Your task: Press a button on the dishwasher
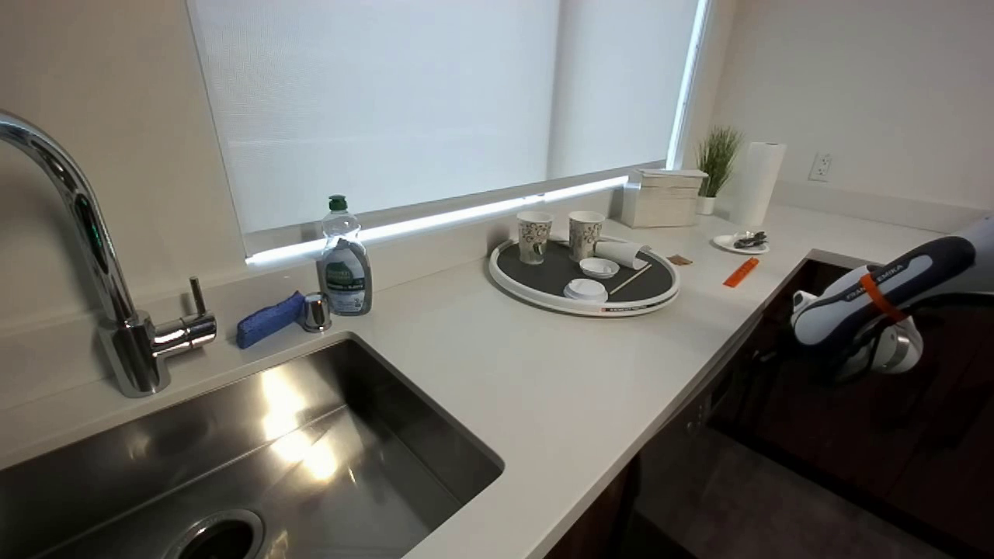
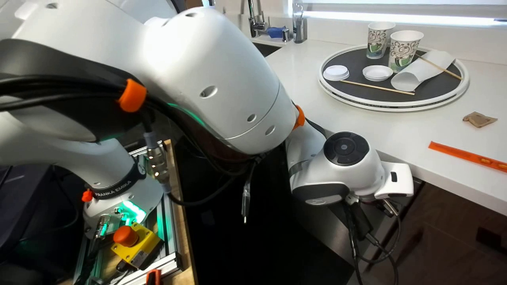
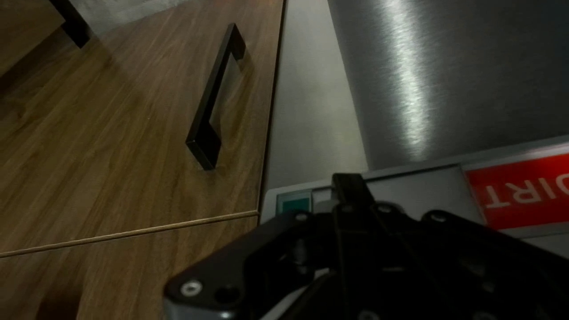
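In the wrist view, the dishwasher shows as a smooth, dark grey brushed-steel front with a bright streak of reflected light. A pale plate on it carries a red label with partly cut-off lettering and a small green square. My gripper is shut with nothing between its fingers, and its tips overlap that plate in the picture; whether they touch it I cannot tell. The button is hidden or out of view. In an exterior view the wrist hangs just off the counter's front edge, the fingers lost in shadow below.
A wooden cabinet front with a black bar handle adjoins the steel. Above runs the white counter, holding a round tray with cups and an orange level. Cables dangle below the wrist.
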